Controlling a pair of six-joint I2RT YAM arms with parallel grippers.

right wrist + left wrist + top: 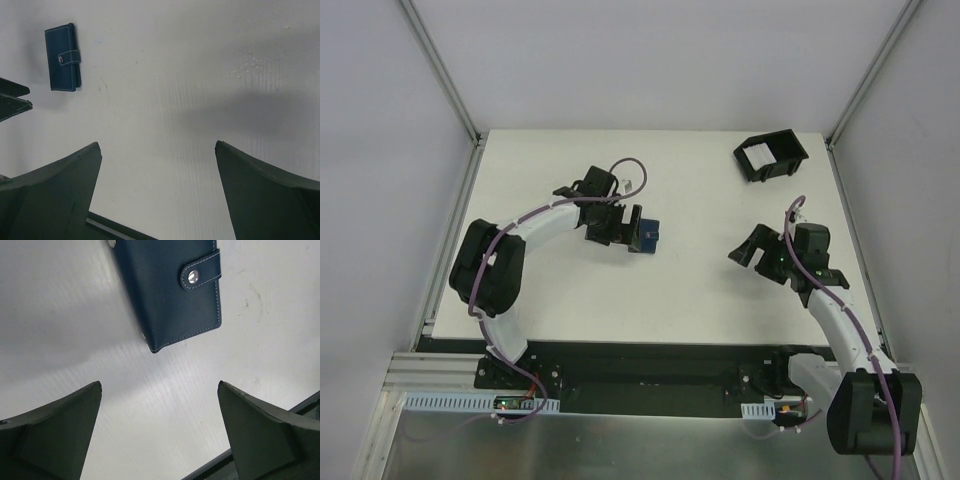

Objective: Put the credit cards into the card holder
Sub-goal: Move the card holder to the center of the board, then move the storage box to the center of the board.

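Note:
The card holder (652, 238) is a dark blue wallet lying flat on the white table, folded shut with its strap snapped. In the left wrist view the card holder (170, 290) lies just beyond the tips of my left gripper (160, 385), which is open with only bare table between its fingers. My left gripper (628, 230) hovers at the wallet's left edge. My right gripper (750, 250) stands open and empty to the right, and from its wrist view the card holder (62, 57) is far off. A white credit card (757, 155) shows inside the black box.
The black open-topped box (786, 150) sits at the back right of the table. The table's dark front edge (120, 230) runs close below my right gripper (157, 145). Grey walls enclose the table on three sides.

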